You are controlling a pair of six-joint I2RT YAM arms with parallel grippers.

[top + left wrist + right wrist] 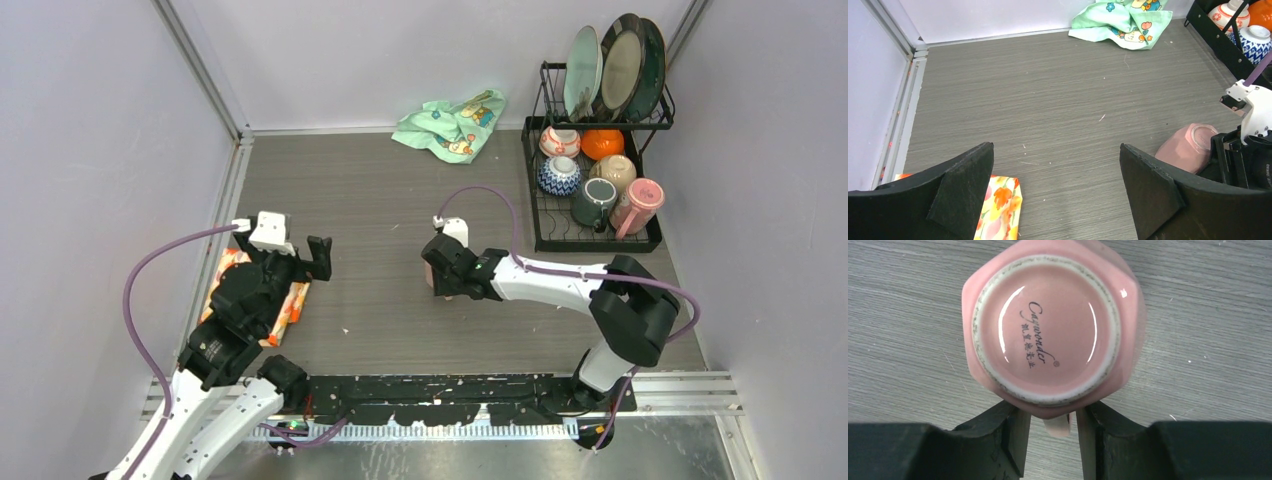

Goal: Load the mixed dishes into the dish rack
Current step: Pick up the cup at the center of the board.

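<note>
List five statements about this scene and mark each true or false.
The pink ceramic cup stands mouth-up. False: it is overturned, with its stamped base showing.
The right claw has its fingers either side of the cup's handle. True.
Three ceramic plates stand upright in the black wire dish rack. True.
The left claw grips the orange floral cloth. False: it is open and holds nothing.
The mint-green cartoon-print cloth lies inside the rack. False: it lies on the grey table beside it.

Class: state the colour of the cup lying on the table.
Pink ceramic cup; clearest in right wrist view.
</note>
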